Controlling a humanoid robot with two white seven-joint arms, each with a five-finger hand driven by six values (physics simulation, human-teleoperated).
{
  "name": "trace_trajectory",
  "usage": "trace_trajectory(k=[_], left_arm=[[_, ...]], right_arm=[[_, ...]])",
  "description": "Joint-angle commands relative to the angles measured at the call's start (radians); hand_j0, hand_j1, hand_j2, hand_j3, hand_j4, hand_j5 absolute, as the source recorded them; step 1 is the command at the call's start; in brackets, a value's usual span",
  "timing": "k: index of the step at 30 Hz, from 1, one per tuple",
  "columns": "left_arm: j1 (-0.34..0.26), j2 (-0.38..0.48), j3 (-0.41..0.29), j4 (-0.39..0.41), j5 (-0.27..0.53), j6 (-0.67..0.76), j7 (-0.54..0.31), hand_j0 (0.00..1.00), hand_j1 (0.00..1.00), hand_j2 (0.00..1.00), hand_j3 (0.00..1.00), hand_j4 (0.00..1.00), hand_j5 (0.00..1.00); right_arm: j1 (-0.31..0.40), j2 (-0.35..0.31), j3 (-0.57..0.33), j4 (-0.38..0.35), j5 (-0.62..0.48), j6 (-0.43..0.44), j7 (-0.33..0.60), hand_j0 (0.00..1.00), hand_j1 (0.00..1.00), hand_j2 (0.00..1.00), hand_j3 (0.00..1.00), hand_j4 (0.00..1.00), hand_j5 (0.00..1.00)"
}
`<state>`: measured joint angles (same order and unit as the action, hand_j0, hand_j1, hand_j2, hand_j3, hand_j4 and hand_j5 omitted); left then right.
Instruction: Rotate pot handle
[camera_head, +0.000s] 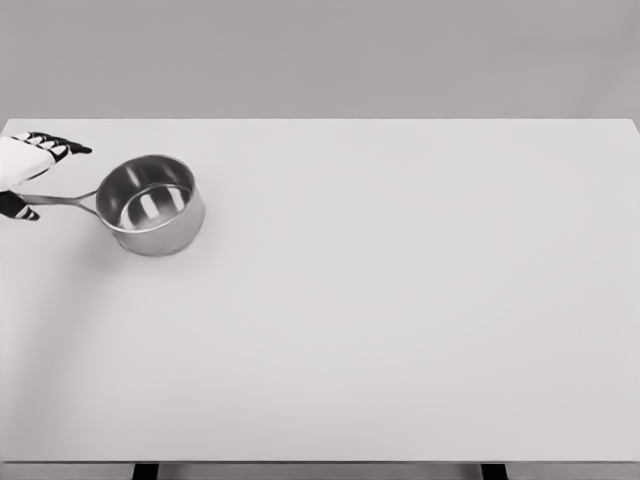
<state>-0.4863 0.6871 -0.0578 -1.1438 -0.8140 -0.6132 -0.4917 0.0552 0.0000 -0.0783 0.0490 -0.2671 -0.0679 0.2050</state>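
A shiny steel pot (152, 205) stands upright on the white table (380, 320), near its far left corner. Its thin handle (62, 198) points left, toward the picture's edge. My left hand (48, 180) enters at that edge, with the handle's end between its parts. The black-tipped fingers (60, 146) stretch out to the right above the handle, and the thumb (20, 211) lies below it. The fingers look spread, not closed on the handle. Most of the hand is cut off by the frame. No right arm shows.
The table's far edge (320, 120) runs just behind the pot, and its left edge is close to the hand. The wide tabletop extends to the right and toward the front.
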Motion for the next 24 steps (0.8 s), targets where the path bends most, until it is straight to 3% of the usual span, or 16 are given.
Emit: trace_trajectory(k=[1,17,24], left_arm=[[0.000,0.000,-0.005,0.009,0.006,0.002,0.001,1.00,1.00,1.00,1.00,1.00,1.00],[-0.017,0.000,-0.004,0.015,0.018,0.002,0.001,1.00,1.00,1.00,1.00,1.00,1.00],[0.015,0.009,-0.002,-0.137,0.075,0.002,0.005,1.00,1.00,1.00,1.00,1.00,1.00]], right_arm=[[0.000,0.000,0.000,0.000,0.000,0.000,0.001,1.00,1.00,1.00,1.00,1.00,1.00],[0.000,0.000,0.000,0.000,0.000,0.000,0.001,1.00,1.00,1.00,1.00,1.00,1.00],[0.000,0.000,0.000,0.000,0.000,0.000,0.001,1.00,1.00,1.00,1.00,1.00,1.00]])
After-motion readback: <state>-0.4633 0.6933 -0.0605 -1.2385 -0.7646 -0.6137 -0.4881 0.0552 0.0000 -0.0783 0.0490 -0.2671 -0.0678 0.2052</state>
